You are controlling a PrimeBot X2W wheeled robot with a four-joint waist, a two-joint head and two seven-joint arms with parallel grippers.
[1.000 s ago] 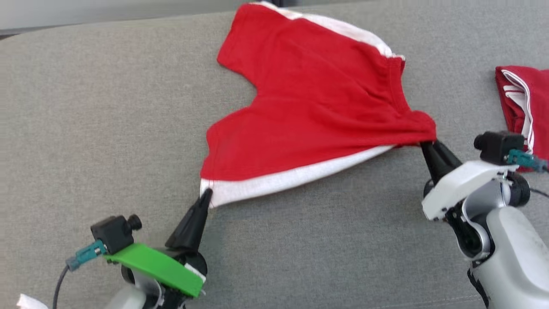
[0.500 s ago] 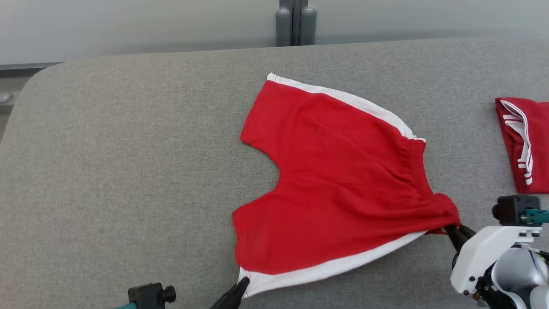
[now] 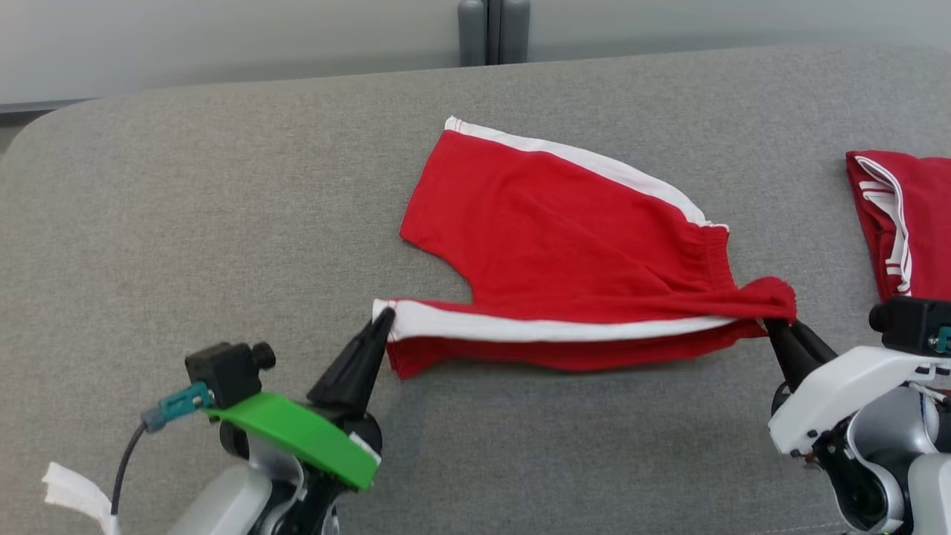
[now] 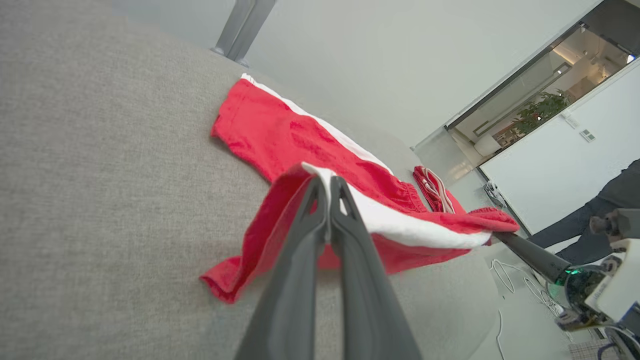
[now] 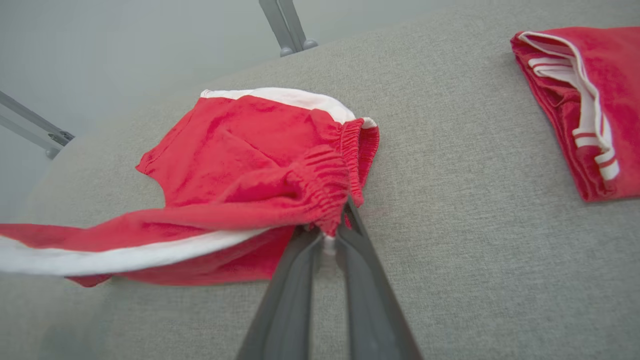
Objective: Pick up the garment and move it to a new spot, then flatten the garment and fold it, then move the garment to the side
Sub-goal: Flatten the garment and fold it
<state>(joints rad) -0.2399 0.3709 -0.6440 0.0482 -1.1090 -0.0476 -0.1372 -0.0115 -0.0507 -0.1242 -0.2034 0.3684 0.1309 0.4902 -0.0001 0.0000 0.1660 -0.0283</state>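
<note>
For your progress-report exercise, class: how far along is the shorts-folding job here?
Done: the red cloth shorts with white side stripes lie spread on the grey fabric table. In hand: the left pincer and right pincer grip the near edge, lifted for folding. Left: lay it over, move aside.

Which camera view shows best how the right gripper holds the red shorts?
The right wrist view: up close, the right gripper is shut on the gathered waistband corner of the red shorts. The head view shows this grip smaller; the left wrist view shows it far away.
</note>
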